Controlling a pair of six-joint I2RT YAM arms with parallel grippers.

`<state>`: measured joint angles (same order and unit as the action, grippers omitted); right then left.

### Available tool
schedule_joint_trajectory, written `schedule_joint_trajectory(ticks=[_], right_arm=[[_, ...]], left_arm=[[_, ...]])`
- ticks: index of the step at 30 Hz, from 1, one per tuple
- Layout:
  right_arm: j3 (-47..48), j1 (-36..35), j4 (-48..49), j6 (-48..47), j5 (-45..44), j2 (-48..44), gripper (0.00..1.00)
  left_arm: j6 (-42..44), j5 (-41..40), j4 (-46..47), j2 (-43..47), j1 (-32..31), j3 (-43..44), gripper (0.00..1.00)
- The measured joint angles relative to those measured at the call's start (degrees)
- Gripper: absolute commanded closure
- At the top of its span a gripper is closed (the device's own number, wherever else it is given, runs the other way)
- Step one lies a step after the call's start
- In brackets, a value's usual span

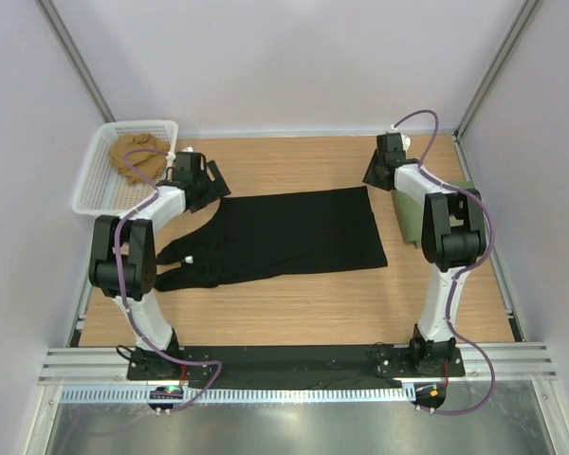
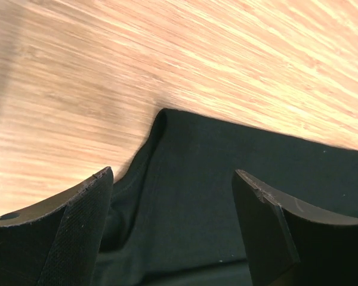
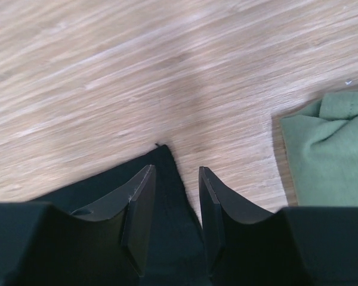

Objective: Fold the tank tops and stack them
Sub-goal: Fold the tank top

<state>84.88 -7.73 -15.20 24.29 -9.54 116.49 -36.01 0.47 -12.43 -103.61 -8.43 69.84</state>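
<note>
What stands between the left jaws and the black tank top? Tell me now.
Nothing visible. The left jaws stand open right over the edge of the black tank top, with only air between them. The white basket sits off to the side.

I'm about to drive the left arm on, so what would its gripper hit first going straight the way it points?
Most likely the black top. The left gripper, jaws open, points down at the cloth near its edge. How far above it sits is unclear; bare table lies just past that edge.

Table (image 1: 294,303) holds black tank top (image 1: 294,232), green tank top (image 1: 410,224), white basket (image 1: 93,178).
</note>
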Motion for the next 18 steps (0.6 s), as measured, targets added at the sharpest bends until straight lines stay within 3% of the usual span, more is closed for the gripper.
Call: schedule_joint_trajectory(ticks=[6, 10, 15, 18], right_arm=[[2.4, 0.3, -1.4, -0.5, 1.6, 3.8, 0.62], [3.1, 0.2, -1.8, -0.9, 2.6, 4.7, 0.55], [5.1, -0.1, -3.1, -1.8, 2.6, 6.6, 0.65], [6.5, -0.2, -3.7, -2.0, 2.6, 7.8, 0.66]], left_arm=[[1.8, 1.2, 0.0, -2.2, 0.0, 1.7, 0.18], [2.4, 1.7, 0.0, -3.1, 0.2, 2.5, 0.18], [3.7, 2.9, 0.0, -5.0, 0.3, 3.9, 0.19], [4.2, 3.2, 0.0, -5.7, 0.3, 4.4, 0.19]])
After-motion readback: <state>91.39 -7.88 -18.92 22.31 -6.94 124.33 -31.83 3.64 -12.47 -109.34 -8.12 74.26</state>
